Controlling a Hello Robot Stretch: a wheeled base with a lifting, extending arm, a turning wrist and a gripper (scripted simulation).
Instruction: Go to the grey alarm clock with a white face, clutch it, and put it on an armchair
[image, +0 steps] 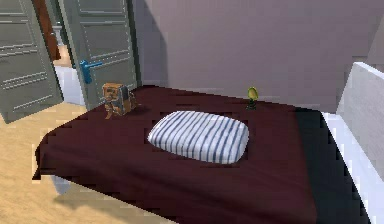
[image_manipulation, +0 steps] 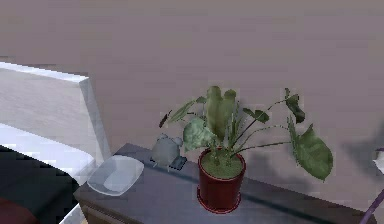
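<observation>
A small round grey thing (image_manipulation: 165, 152), which may be the alarm clock, stands on a dark grey bedside table (image_manipulation: 160, 195) in the arm side view. It sits near the wall, just left of a potted plant, with a small dark object (image_manipulation: 180, 162) beside it. I cannot make out its face.
A leafy plant in a red pot (image_manipulation: 221, 180) and a shallow white dish (image_manipulation: 115, 175) share the bedside table. A bed with a dark maroon cover (image: 150, 160), a striped pillow (image: 198, 137) and a white headboard (image_manipulation: 45, 110) lies ahead. Grey-green doors (image: 100, 50) stand at the forward view's left.
</observation>
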